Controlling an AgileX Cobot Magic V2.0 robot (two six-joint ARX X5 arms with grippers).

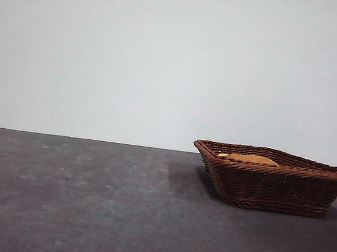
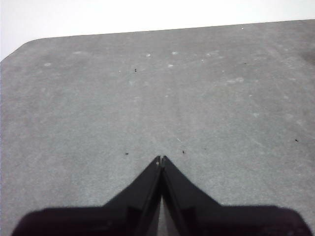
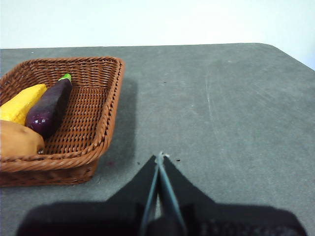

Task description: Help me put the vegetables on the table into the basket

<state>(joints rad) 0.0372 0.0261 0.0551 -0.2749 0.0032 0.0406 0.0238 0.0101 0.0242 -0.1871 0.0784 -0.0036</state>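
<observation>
- Front view: basket [image 1: 273, 180] at 4 o'clock on the tabletop [image 1: 84, 202]; the potato [image 1: 251, 158] and a bit of corn top its rim.
- Right wrist view: potato, eggplant [image 3: 49, 105] and corn [image 3: 22, 103] lie inside; right gripper [image 3: 160, 158] fingers closed, empty.
- Left wrist view: left gripper [image 2: 161, 160] fingers closed over bare tabletop.

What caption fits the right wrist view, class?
Potato, eggplant and corn lie in the basket; shut right gripper hovers beside it.

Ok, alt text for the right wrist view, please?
A brown wicker basket on a grey table holds the eggplant, corn and potato side by side. The right gripper is shut, apart from the basket, over bare table.
</observation>
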